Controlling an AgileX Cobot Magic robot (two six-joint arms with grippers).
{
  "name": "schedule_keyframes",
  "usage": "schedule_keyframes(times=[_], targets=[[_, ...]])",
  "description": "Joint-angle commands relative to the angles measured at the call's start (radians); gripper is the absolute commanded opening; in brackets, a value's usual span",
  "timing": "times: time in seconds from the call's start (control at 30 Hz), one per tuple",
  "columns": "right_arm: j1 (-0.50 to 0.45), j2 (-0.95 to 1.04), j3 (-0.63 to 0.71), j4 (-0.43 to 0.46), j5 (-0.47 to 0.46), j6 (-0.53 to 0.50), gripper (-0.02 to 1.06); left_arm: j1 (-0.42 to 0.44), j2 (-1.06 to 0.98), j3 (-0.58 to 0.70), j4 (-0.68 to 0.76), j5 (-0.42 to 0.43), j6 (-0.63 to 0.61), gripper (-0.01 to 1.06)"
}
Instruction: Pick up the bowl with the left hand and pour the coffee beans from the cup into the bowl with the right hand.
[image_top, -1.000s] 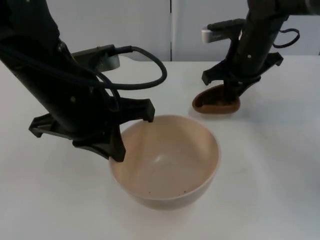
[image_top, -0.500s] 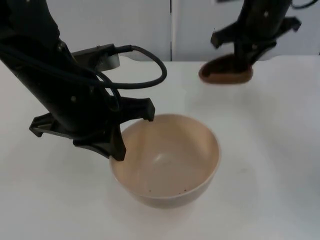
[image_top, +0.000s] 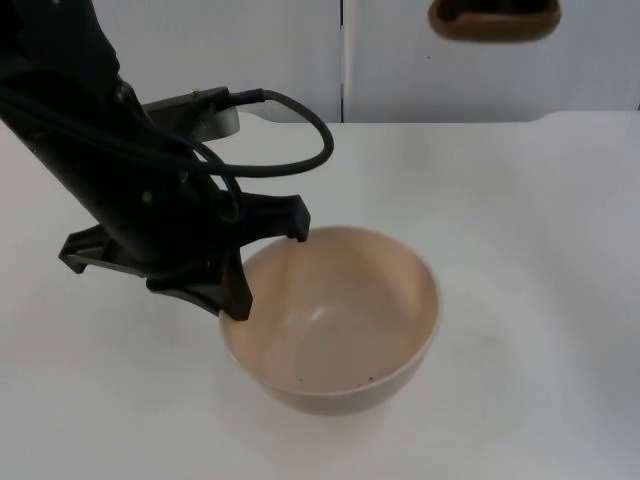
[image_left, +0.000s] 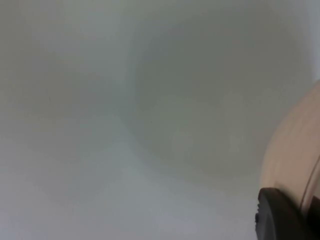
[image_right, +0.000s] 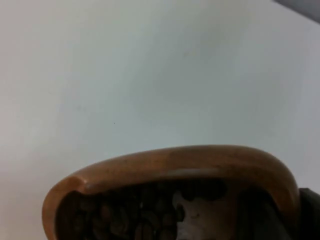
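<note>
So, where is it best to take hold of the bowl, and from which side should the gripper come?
Probably the rim wall, where the left gripper already sits. The bowl stands upright and wide open, so only its thin wall fits between two fingers: one inside, one outside. Come from the left arm's side, leaving the open far side for the cup to pour.

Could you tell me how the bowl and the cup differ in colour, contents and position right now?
The bowl is pale cream; the cup is dark brown wood. The bowl is nearly bare inside, with a few dark specks, while the cup holds coffee beans. The bowl sits low at the table with the left gripper at its rim; the cup is lifted high before the wall. Both are open-topped.
</note>
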Motion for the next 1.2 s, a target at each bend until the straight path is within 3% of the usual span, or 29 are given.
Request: schedule_keyframes(times=[0.0,0.33,0.67,0.93,1.17], targets=[[0.006,-0.038,-0.002,0.003,0.007,-0.011,0.0,0.0,-0.012,0.004,-0.014,-0.006,0.001,0.0],[0.026,-0.087,0.0,0.006,0.007,-0.011,0.0,0.0,-0.012,0.004,-0.014,-0.008,0.001,0.0],[0.131,-0.087,0.154,0.0,0.007,-0.011,0.0,0.0,-0.012,0.004,-0.014,-0.02,0.001,0.0],[0.21,-0.087,0.197,-0.004,0.007,-0.011,0.0,0.0,-0.012,0.004,-0.014,-0.02,0.001,0.0],[0.224,-0.122,0.294,-0.011,0.007,-0.011,0.0,0.0,-0.012,0.004,-0.014,-0.021,0.001,0.0]])
